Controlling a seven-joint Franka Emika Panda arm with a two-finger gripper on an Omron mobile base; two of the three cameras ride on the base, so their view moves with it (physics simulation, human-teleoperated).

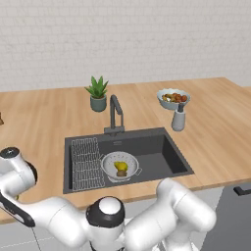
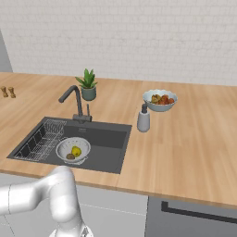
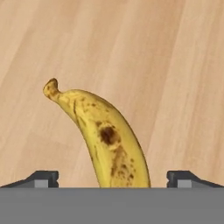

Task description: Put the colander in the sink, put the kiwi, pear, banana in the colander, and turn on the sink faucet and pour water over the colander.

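Note:
A curved yellow banana (image 3: 105,140) with brown spots lies on the wooden counter in the hand view. My gripper (image 3: 112,178) hangs over its lower part, open, with one dark fingertip (image 3: 41,178) on each side and nothing held. The pale perforated colander (image 1: 106,165) (image 2: 62,149) sits in the dark sink (image 1: 157,152) (image 2: 109,143), beside the wire rack. The yellow-green pear (image 1: 121,166) (image 2: 76,151) and the brown kiwi (image 1: 121,173) (image 2: 70,156) lie inside it. The dark faucet (image 1: 115,113) (image 2: 74,99) stands behind the basin, and no water runs from it.
A wire rack (image 1: 87,162) fills the sink's left side. A potted plant (image 1: 98,93), a bowl of mixed fruit (image 1: 173,98) and a grey soap dispenser (image 1: 178,118) stand on the counter behind and right of the sink. Two small wooden shakers (image 2: 7,91) stand far left.

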